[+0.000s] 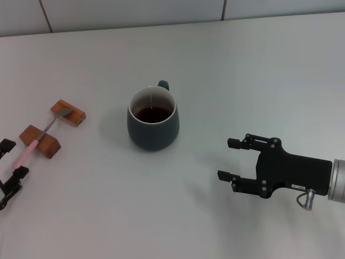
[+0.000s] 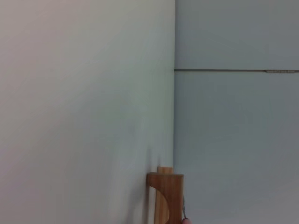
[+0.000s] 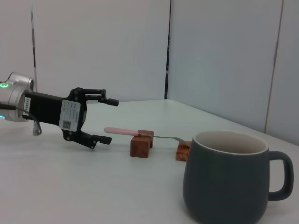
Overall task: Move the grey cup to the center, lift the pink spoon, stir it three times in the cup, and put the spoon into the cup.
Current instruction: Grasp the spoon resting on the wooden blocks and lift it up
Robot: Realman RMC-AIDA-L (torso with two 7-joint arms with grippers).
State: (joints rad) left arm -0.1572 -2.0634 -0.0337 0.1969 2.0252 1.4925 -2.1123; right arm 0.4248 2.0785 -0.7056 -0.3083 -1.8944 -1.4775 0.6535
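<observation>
The grey cup [image 1: 153,128] stands upright at the table's middle with dark liquid inside; it also shows in the right wrist view [image 3: 226,186], handle turned away from the spoon. The pink spoon [image 1: 33,144] lies across two wooden blocks at the left; it also shows in the right wrist view [image 3: 122,131]. My left gripper [image 1: 14,158] is open at the table's left edge, its fingers on either side of the pink handle's end, not closed on it; it also shows in the right wrist view [image 3: 111,121]. My right gripper [image 1: 226,159] is open and empty, right of the cup and apart from it.
Two brown wooden blocks [image 1: 41,141] [image 1: 68,112] carry the spoon; the right wrist view shows them too [image 3: 141,144] [image 3: 182,152]. Both blocks show in the left wrist view. A tiled wall [image 1: 161,11] borders the white table's far edge.
</observation>
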